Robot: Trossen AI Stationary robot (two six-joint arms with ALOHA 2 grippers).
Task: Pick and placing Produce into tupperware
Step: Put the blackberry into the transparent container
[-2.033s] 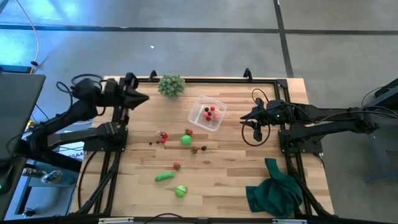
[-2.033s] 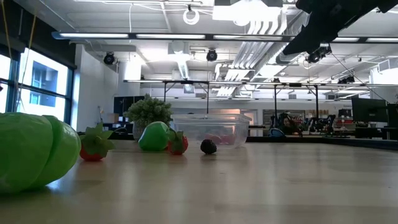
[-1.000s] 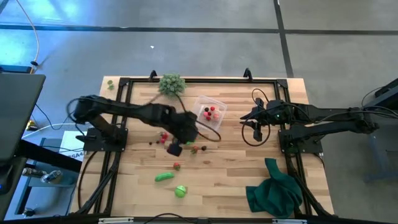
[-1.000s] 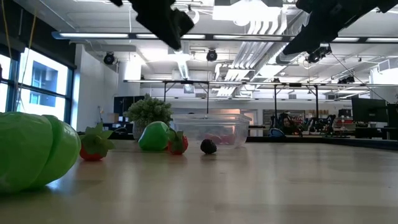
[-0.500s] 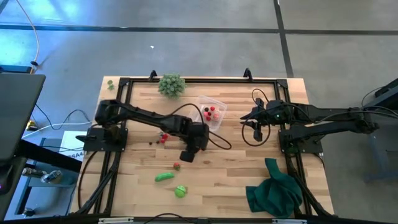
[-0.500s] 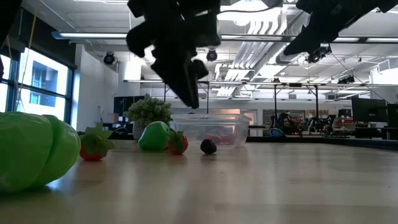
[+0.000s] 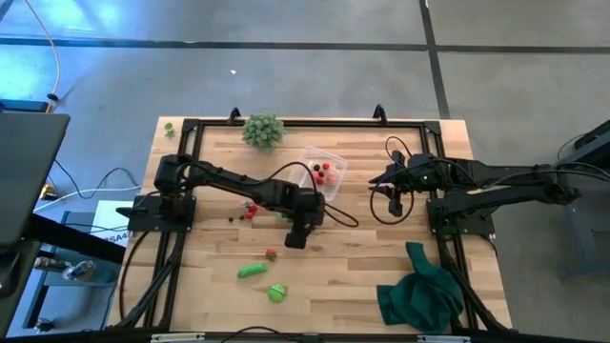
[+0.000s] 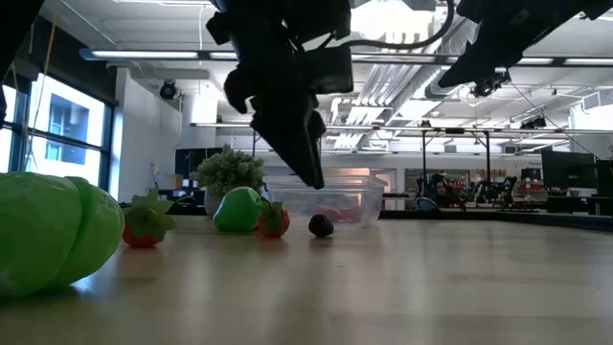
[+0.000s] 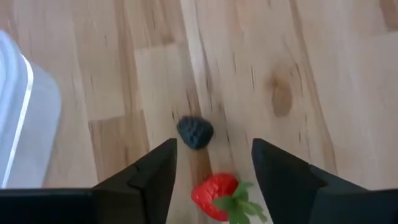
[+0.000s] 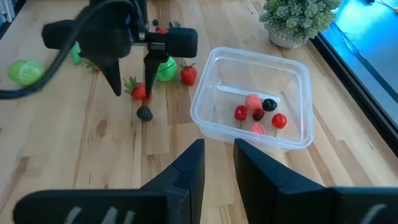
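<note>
The left gripper hangs over the middle of the pale wooden table, pointed down, its two dark fingers spread apart with nothing between them. Just beneath the gap lie a small red toy strawberry with a green leaf cap and, just beyond it, a tiny dark berry, the two near each other but not touching. In the right wrist view the same pair shows just below the left gripper's tips, the strawberry and the dark berry both resting on the wood.

The small clear plastic square container with rounded corners stands on the table toward its far side, just beside the left gripper. It holds a handful of little red berries and one dark one (the exact count is hard to read).

More produce lies loose on the table: a bright green round piece with another red strawberry beside it, a green oblong piece and a green round one nearer the front edge.

The right gripper waits above the table's right side, facing the container, its fingers a little apart and empty.
</note>
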